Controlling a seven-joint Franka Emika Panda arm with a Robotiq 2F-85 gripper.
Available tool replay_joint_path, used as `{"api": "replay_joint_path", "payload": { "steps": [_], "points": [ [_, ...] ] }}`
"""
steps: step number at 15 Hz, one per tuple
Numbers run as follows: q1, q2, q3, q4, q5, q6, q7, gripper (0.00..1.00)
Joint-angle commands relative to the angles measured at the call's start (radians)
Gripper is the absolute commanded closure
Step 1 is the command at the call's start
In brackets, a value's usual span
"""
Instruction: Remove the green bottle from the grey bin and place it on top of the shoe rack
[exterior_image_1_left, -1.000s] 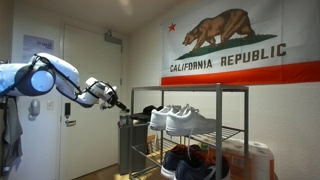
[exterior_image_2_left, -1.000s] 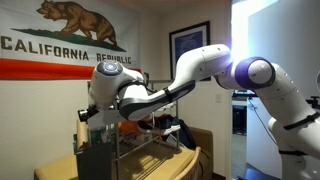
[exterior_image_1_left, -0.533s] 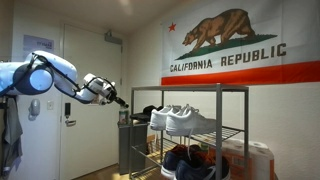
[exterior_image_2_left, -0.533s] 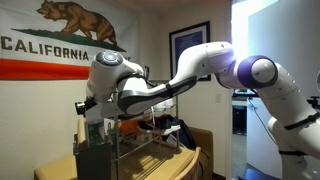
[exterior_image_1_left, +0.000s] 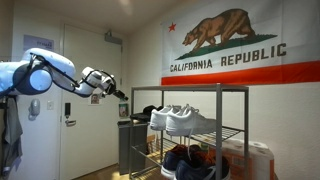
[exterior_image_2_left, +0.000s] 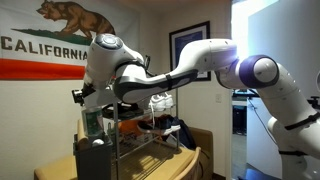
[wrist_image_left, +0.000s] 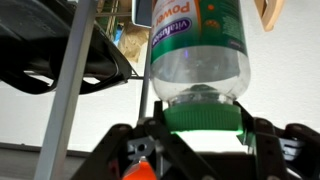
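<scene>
Right now the green bottle (exterior_image_2_left: 92, 122) is held above the grey bin (exterior_image_2_left: 95, 162), beside the shoe rack (exterior_image_1_left: 200, 89).
A California flag (exterior_image_1_left: 240, 45) is seen on the wall behind, and white sneakers (exterior_image_1_left: 185, 122) are set on a rack shelf. The gripper (wrist_image_left: 205, 125) is clamped on the bottle's green cap, fingers (wrist_image_left: 128, 150) pressed in from either side.

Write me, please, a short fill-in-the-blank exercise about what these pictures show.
1. The tool grips the green bottle by its green ____.
2. The flag reads "California ____".
3. The sneakers on the upper shelf of the shoe rack are ____ in colour.
Missing words: cap; Republic; white.
</scene>
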Motion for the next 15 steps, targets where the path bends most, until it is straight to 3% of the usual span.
{"api": "replay_joint_path", "payload": {
  "steps": [1, 8, 15],
  "points": [
    [0.004, -0.002, 0.017, 0.051, 0.027, -0.042, -0.071, 0.59],
    [-0.007, -0.017, 0.047, 0.116, 0.088, -0.045, -0.169, 0.59],
    [0.031, 0.01, 0.054, 0.305, 0.093, -0.158, -0.287, 0.59]
  ]
}}
